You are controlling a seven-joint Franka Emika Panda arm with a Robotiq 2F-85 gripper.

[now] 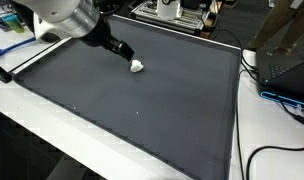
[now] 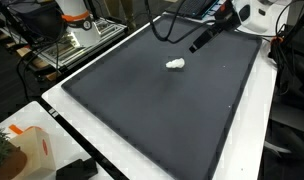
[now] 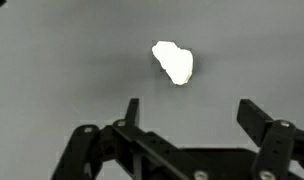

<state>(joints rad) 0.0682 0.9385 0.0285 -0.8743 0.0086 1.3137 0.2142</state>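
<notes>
Claw [image 3: 189, 108] released: jaws spread wide, gripping nothing. The wrist view shows only two fingers [image 3: 132, 108] and the linkage, and the rest is cut off at the bottom edge. In both exterior views the claw hangs low over the far part of the mat. The arm [image 1: 67, 15] is cropped by the top edge, base out of frame.

Room: cluttered background, small and blurry. There's a metal rack [image 2: 82, 40] behind the worktop and cables [image 1: 254, 155] along one side. A dark box [image 1: 287, 60] is cut by the frame edge, can't tell what it is. An orange-and-white object [image 2: 27, 150] sits in a bottom corner, half out of frame, unidentifiable.

Worktop [image 2: 112, 160]: white, flat, mostly covered.

Mat [image 1: 142, 110]: dark grey, matte, with a thin light edging. It nearly fills the worktop.

Lump [image 3: 173, 62]: small, white, irregular. It's blown out in the wrist view, so no texture; could be paper or cloth, can't tell. It lies on the mat, ahead of the gap between the open fingers, not touching them. In an exterior view the lump [image 1: 138, 66] sits right at the claw's tip; contact can't be judged from that angle.
</notes>
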